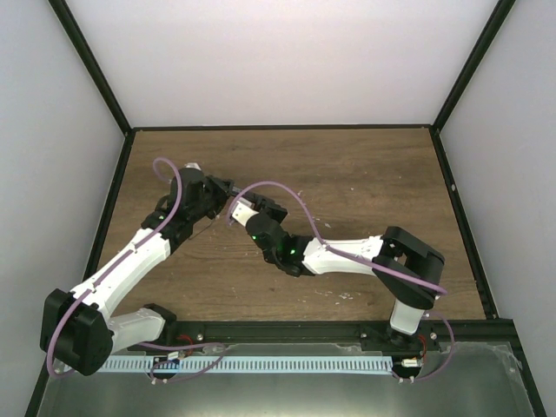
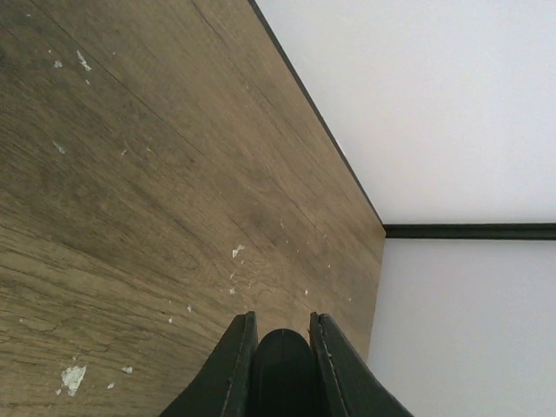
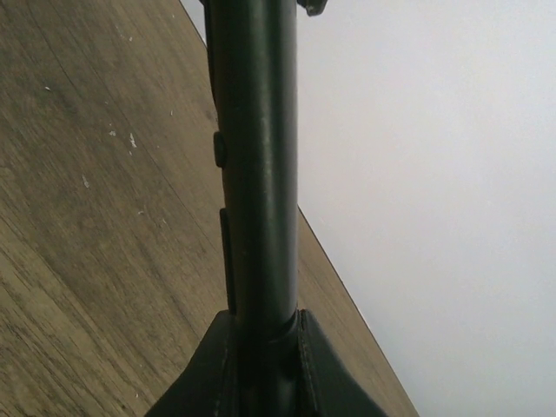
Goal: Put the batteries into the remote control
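Overhead, the left gripper (image 1: 219, 189) and right gripper (image 1: 248, 208) meet left of centre above the table (image 1: 365, 182), almost touching; I see no batteries. From the left wrist, the jaws pinch a dark rounded end, probably the remote control (image 2: 281, 373). From the right wrist, the jaws clamp its long body (image 3: 261, 174) clear of the wood. The left grip should hold steady while the right gripper lets go.

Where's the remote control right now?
Right wrist view shows the remote control clamped in the right gripper above the table, left of centre, far end at the left gripper.
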You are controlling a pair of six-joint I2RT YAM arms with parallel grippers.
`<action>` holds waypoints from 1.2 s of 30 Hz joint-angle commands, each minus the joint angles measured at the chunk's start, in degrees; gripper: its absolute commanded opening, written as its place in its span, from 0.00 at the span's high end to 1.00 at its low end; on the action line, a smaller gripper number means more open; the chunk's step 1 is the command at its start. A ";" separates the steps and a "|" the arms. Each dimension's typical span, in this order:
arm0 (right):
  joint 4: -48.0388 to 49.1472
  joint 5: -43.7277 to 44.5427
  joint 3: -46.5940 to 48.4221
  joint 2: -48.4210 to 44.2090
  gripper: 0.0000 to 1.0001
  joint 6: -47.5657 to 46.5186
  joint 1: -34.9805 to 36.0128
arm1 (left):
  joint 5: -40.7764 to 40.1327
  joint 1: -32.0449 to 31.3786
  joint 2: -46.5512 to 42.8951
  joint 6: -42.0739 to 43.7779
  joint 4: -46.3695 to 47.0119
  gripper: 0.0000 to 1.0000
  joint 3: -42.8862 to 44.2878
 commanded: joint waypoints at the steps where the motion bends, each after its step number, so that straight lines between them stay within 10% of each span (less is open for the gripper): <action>1: 3.08 0.92 -0.68 -1.05 0.99 1.85 0.50 | -0.15 -0.06 0.03 2.14 2.59 1.00 -0.83; 7: 4.29 1.22 -1.47 -1.41 0.94 2.30 0.41 | -0.32 -0.06 -1.09 4.02 4.87 1.00 -3.16; 23: -6.88 -30.91 -10.12 -18.67 0.10 19.06 -6.86 | 9.68 1.92 -4.22 21.78 16.58 1.00 -8.35; 36: -13.67 -43.10 -12.23 -24.38 0.07 26.18 -18.46 | 13.45 7.04 -4.29 32.29 12.91 1.00 -9.56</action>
